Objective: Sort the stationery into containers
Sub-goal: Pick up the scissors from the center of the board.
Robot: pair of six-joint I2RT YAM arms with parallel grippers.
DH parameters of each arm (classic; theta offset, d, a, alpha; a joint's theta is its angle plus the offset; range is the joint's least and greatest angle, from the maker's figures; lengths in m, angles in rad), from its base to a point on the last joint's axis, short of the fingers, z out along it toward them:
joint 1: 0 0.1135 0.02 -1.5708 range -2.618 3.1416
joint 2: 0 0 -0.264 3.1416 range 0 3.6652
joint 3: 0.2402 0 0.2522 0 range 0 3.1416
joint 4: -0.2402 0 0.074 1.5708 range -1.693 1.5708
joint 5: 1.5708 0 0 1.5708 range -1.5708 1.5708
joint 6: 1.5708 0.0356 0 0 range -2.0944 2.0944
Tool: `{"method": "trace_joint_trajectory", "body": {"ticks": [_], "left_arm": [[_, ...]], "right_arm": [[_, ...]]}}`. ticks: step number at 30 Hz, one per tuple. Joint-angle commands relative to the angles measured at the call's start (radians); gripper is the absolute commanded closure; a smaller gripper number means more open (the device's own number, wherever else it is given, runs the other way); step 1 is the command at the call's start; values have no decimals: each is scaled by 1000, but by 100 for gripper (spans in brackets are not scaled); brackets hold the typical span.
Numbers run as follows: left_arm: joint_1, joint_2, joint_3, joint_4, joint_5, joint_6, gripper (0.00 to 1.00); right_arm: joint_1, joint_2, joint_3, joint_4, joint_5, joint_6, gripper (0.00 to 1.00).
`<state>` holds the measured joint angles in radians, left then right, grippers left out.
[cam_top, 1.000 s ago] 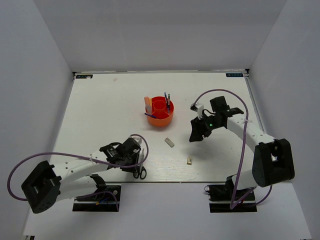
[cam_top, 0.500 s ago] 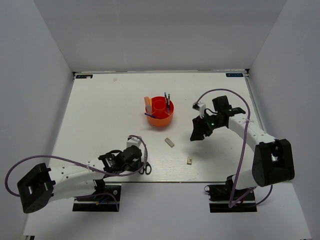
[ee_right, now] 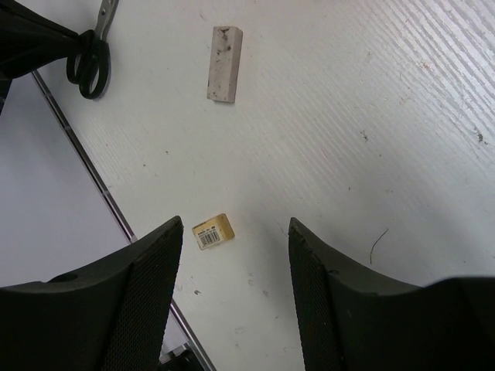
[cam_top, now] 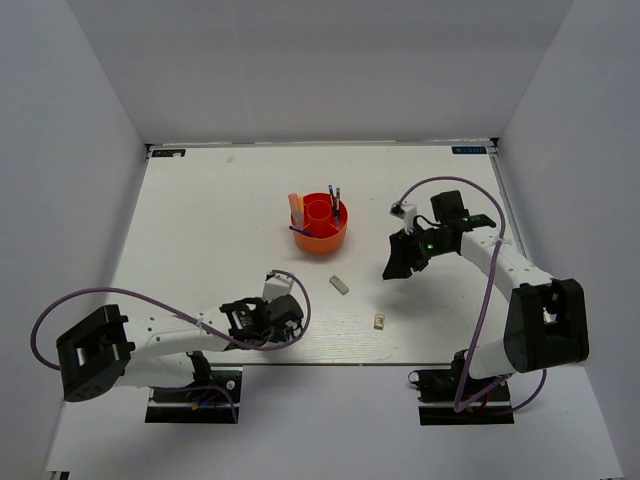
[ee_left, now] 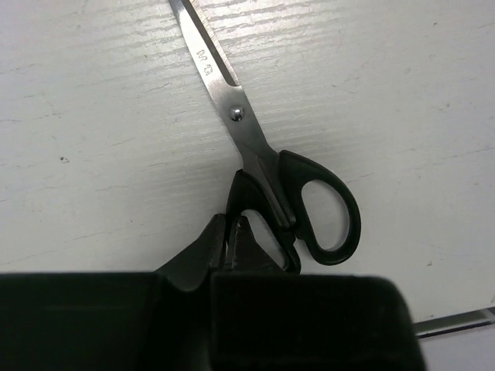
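Black-handled silver scissors (ee_left: 255, 147) lie flat on the white table near its front edge. My left gripper (ee_left: 231, 229) is shut on the rim of their nearer handle loop. In the top view the gripper (cam_top: 284, 318) covers them. The scissors (ee_right: 89, 56) also show at the upper left of the right wrist view. My right gripper (ee_right: 236, 228) (cam_top: 394, 268) hangs open above the table with nothing between its fingers. A tiny beige cube (ee_right: 213, 231) (cam_top: 380, 321) lies just beside its left finger. The whitish eraser (ee_right: 225, 64) (cam_top: 340, 285) lies farther on. The orange tub (cam_top: 320, 238) holds pens (cam_top: 336, 202).
The table's front edge with a metal strip (ee_right: 77, 147) runs close to the cube and the scissors. Purple cables (cam_top: 120, 300) loop from both arms. White walls close in the table on three sides.
My left gripper has moved only a little at the scissors' handles, and has shut on one loop. The right gripper has stayed open, shifting only slightly.
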<state>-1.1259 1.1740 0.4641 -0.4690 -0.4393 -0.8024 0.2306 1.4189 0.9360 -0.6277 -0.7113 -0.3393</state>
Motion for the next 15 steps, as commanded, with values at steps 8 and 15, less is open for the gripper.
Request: {"method": "trace_joint_trajectory", "body": {"ticks": [8,15], "left_arm": [[2,55,-1,-269,28,48,99],[3,-42,148,-306,83,69,99]], "right_arm": [[-31,-34,3,-9,-50,8,40],[-51,-40,1,-9,-62,10,40]]}}
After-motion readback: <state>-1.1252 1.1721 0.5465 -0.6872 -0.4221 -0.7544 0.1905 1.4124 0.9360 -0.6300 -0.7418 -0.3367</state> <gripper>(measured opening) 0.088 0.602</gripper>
